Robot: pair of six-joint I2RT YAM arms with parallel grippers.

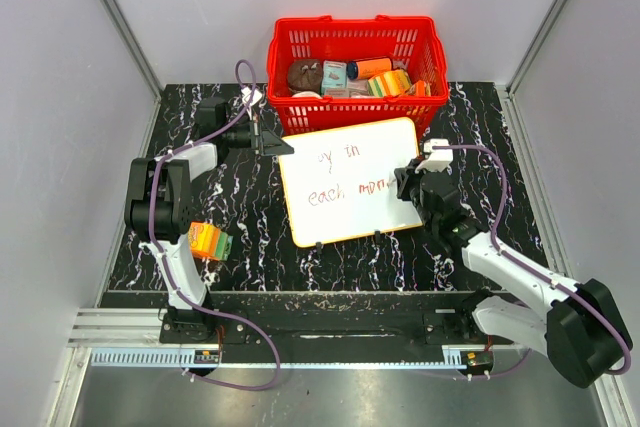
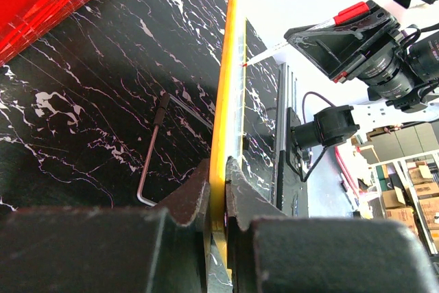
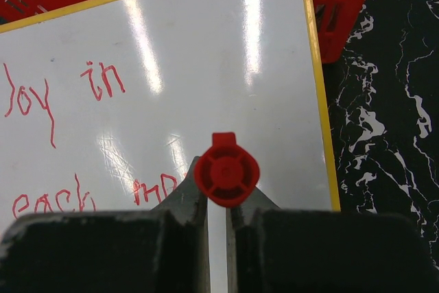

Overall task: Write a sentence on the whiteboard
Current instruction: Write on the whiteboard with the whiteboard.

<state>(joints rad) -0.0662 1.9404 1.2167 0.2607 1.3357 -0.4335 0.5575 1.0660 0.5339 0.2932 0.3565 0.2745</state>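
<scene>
The whiteboard (image 1: 352,162), white with a yellow rim, stands upright on the black marbled table in front of the red basket. Red words of the sentence (image 3: 31,104) read "Joy in" on one line and "each mo" below. My left gripper (image 1: 273,141) is shut on the whiteboard's top left corner; the left wrist view shows its jaws pinching the yellow rim (image 2: 223,87). My right gripper (image 1: 415,183) is shut on a red marker (image 3: 226,173) at the board's right side. The marker's tip (image 2: 245,64) touches the board near the last letters.
A red basket (image 1: 300,39) full of small items stands just behind the board. An orange and green box (image 1: 209,240) sits by the left arm. A bent metal rod (image 2: 152,149) lies on the table beside the board's edge. Grey walls close in both sides.
</scene>
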